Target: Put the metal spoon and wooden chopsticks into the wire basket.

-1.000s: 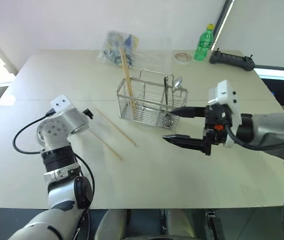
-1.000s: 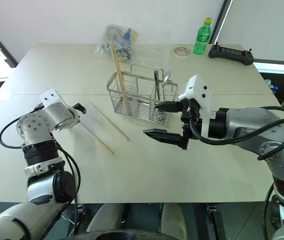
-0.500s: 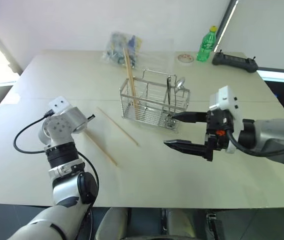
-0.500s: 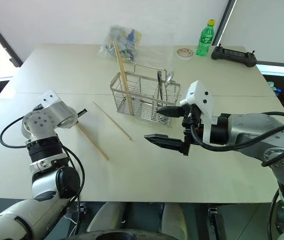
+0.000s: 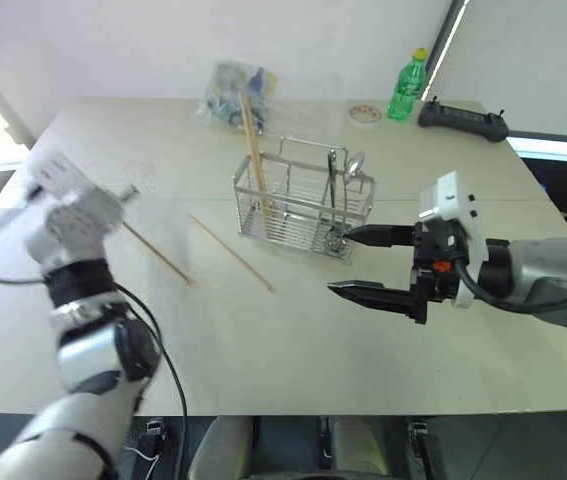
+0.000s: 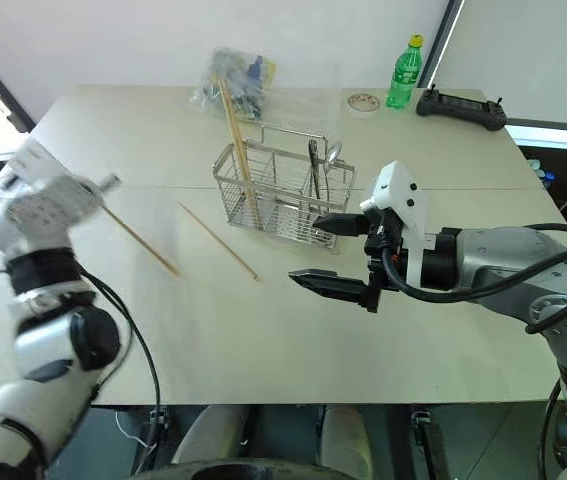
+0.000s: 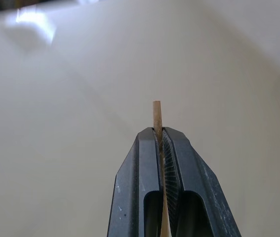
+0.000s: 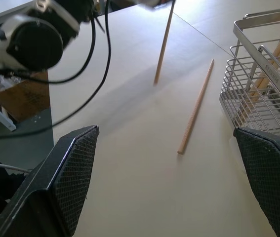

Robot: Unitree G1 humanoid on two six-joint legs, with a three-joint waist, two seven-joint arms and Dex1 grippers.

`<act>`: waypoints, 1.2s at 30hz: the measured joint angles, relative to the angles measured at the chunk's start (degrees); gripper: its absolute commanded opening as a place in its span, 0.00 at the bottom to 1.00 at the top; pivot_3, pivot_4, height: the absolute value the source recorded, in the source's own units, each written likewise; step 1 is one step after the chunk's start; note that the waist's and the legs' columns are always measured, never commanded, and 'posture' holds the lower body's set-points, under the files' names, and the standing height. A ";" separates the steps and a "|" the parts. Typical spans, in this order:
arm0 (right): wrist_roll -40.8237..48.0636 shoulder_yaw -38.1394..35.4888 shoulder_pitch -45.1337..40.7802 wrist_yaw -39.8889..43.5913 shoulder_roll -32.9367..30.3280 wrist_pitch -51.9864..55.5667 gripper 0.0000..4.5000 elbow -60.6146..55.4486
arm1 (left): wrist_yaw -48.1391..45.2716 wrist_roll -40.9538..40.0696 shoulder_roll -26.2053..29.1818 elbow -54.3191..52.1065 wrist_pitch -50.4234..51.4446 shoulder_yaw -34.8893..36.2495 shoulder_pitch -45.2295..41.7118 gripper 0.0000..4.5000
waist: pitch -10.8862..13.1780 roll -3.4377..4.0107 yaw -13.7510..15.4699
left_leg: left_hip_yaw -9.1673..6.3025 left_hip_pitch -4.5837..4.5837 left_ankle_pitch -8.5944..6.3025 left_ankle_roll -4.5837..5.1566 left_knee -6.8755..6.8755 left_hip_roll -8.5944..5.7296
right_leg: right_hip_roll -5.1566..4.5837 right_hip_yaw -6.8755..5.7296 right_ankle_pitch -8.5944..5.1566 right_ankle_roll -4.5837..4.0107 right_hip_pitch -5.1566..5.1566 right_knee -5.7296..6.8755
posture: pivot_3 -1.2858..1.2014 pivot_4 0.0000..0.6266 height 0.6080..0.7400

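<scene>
On the left side of the pale table, the left gripper is lifted up and its two black fingers are pinching one wooden chopstick by its end. That stick slants down from the claw toward the table top, and I cannot tell if its low tip touches. Just to the right of it, a second chopstick lies flat on the table by itself, between the held stick and the wire basket. The basket sits upright near the middle of the table. Two more chopsticks stand in its left part, leaning back toward the crinkly plastic bag behind it. The metal spoon stands in the right part of the basket with its shiny round end up. Farther right, the right gripper floats above the table just in front of the basket's right corner. Its fingers are spread wide apart and hold nothing. Along the right half of the table's back edge sit a roll of tape, a green bottle and a black controller.
</scene>
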 measured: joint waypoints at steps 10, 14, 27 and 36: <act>2.72 -0.42 1.59 -2.42 -0.28 0.02 1.00 -0.23 | -44.88 -5.48 -1.14 -3.48 -17.69 -9.72 -13.13 0.01 | 0.01 0.07 -0.61 | 0.02 -0.10 -0.18 0.33 -0.12 0.02 | -0.07 0.00 0.15 0.26 0.13 -0.57 | 0.52 0.24 0.75; 3.83 -0.98 2.45 -3.83 -0.34 -0.02 1.00 -0.63 | -49.88 -10.70 -4.72 -8.13 -14.16 -11.09 -14.20 0.01 | 0.04 0.29 -1.36 | 0.08 0.02 -0.19 0.36 -0.16 0.06 | -0.02 0.02 0.15 0.28 0.13 -0.49 | 0.52 0.24 0.75; 7.37 -4.02 6.35 -10.14 -0.67 -1.01 1.00 -3.97 | -59.19 -6.67 -9.12 -8.01 -13.55 -20.04 -7.60 0.01 | 0.05 0.34 -2.06 | 0.05 0.04 -0.17 0.38 -0.01 0.07 | 0.04 0.03 0.15 0.27 0.21 -0.42 | 0.52 0.24 0.75; 9.68 -4.89 7.90 -13.57 -2.01 -2.67 1.00 -5.14 | -61.01 -2.00 -10.81 -8.24 -17.35 -22.38 -4.85 0.16 | 0.04 0.35 -1.99 | 0.05 0.03 -0.18 0.39 -0.03 0.06 | 0.01 0.04 0.15 0.27 0.22 -0.46 | 0.52 0.24 0.75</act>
